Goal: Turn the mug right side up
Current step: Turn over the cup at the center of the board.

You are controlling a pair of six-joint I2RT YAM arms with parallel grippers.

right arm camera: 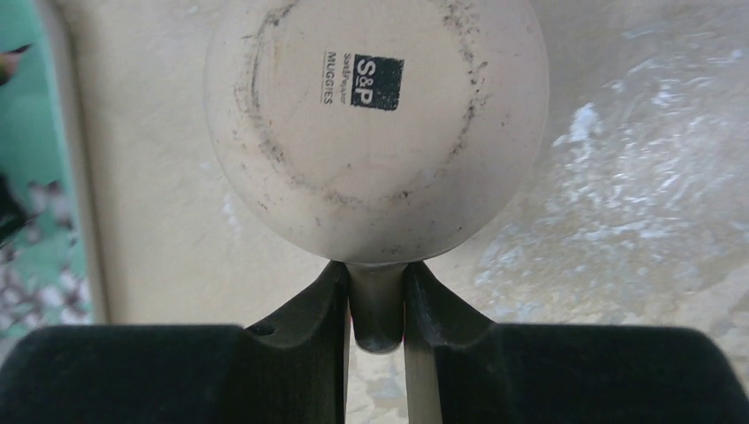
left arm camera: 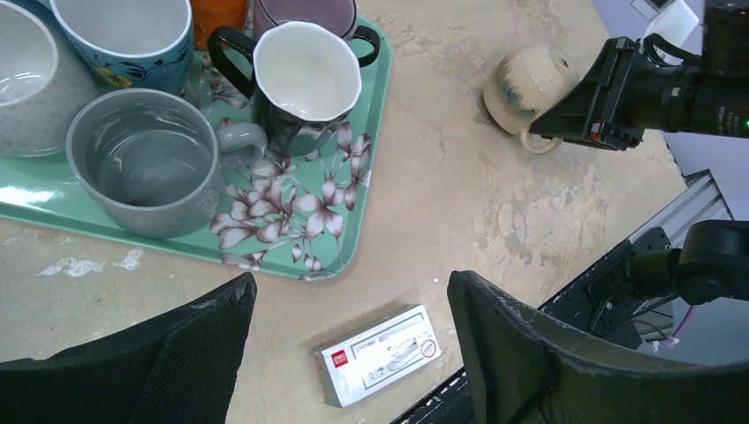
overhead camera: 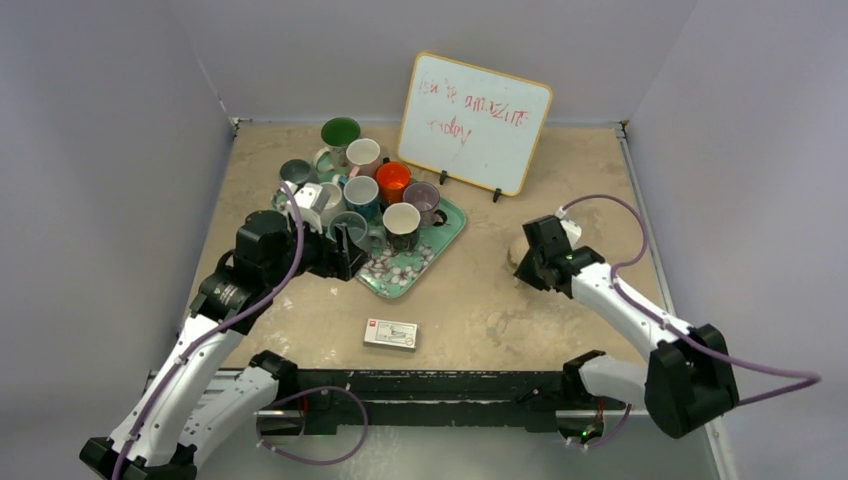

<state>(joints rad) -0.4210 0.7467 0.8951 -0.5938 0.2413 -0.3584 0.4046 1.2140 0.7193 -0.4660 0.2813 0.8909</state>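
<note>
Mug (right arm camera: 375, 132) (cream, "S&P" stamp on its base) is held upside down just off the table (overhead camera: 470, 300), rt of the tray and apart from it.

L to R:
- The left gripper (left arm camera: 349, 296) hovers by the tray's near-left corner, jaws wide apart w/ nothing btwn them.
- The green floral tray (left arm camera: 366, 150) holds upright mugs, incl. a grey mug (left arm camera: 146, 168) at its near edge w/ a black floral mug (left arm camera: 305, 75) just beside it.
- A small white box (overhead camera: 390, 334) lies on the table, nearer the arms than the tray.
- The whiteboard (overhead camera: 475, 120) w/ red writing stands at the back.
- The right gripper (right arm camera: 377, 291) has its jaws clamped on the mug's handle (right arm camera: 377, 314), one finger each side.
</note>
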